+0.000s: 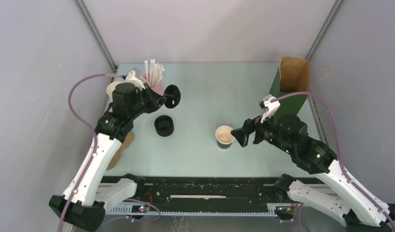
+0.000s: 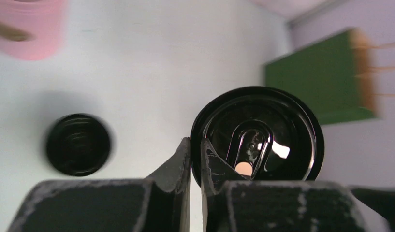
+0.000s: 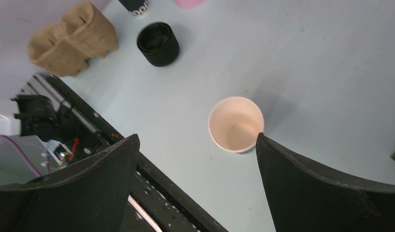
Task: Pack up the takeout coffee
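No lidded coffee cup shows. A single lidless dark paper cup [image 1: 225,137] with a cream inside stands mid-table; it also shows in the right wrist view [image 3: 235,124]. My right gripper [image 1: 239,136] is open and empty just right of the cup, its jaws wide apart [image 3: 197,136]. My left gripper [image 1: 162,100] is shut on the rim of a round black lid [image 1: 173,94] and holds it above the table at the back left. The left wrist view shows the lid [image 2: 263,135] pinched at its left edge by the gripper [image 2: 196,142]. The paper bag [image 1: 294,75] stands open at the back right.
A squat stack of black lids [image 1: 163,125] sits left of centre and shows in both wrist views [image 2: 78,144] [image 3: 158,43]. A pink cup of white stirrers [image 1: 155,79] and a stack of lidless cups [image 1: 113,89] stand at the back left. Brown sleeves [image 3: 72,38] lie at the left edge.
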`<state>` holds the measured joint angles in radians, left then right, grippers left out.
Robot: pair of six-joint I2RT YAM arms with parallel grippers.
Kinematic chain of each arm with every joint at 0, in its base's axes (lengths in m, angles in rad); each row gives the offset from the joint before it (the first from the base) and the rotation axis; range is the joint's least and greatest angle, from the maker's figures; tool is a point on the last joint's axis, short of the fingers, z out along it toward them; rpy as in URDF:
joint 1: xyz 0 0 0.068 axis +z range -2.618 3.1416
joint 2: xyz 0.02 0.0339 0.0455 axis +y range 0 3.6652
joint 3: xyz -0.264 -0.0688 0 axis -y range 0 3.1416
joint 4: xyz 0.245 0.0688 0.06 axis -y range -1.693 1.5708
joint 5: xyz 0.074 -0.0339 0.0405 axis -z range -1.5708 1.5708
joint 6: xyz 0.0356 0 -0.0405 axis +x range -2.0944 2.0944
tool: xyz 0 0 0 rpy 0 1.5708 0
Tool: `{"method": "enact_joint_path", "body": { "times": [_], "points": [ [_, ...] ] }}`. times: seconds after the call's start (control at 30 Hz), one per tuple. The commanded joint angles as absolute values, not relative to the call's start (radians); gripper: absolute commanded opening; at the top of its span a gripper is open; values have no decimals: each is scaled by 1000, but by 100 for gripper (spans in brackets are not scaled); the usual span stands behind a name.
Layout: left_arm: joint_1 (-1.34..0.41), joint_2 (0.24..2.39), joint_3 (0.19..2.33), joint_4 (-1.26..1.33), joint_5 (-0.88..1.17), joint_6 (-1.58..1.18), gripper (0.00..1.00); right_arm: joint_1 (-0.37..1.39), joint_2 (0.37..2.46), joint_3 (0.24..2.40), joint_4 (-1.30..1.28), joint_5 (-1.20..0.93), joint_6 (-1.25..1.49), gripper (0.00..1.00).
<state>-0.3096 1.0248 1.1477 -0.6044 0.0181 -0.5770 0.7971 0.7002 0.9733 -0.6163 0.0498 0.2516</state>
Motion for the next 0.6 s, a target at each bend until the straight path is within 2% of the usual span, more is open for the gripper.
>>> {"method": "enact_joint_path", "body": {
  "times": [0.0,0.13,0.2,0.33,0.57],
  "points": [
    [-330,970,991,-201,461,-927,8,740,714,984,-450,-81,326,100],
    [-432,983,833,270,541,-1204,9,505,794,1017,-299,-518,554,94],
    [-496,1017,799,431,536,-1286,9,448,838,1016,-160,-684,647,99],
    [-597,1100,759,708,520,-1410,8,436,844,1017,-18,-721,711,100],
    [-660,1184,782,815,505,-1451,7,456,844,1016,25,-709,742,100]
  ]
}}
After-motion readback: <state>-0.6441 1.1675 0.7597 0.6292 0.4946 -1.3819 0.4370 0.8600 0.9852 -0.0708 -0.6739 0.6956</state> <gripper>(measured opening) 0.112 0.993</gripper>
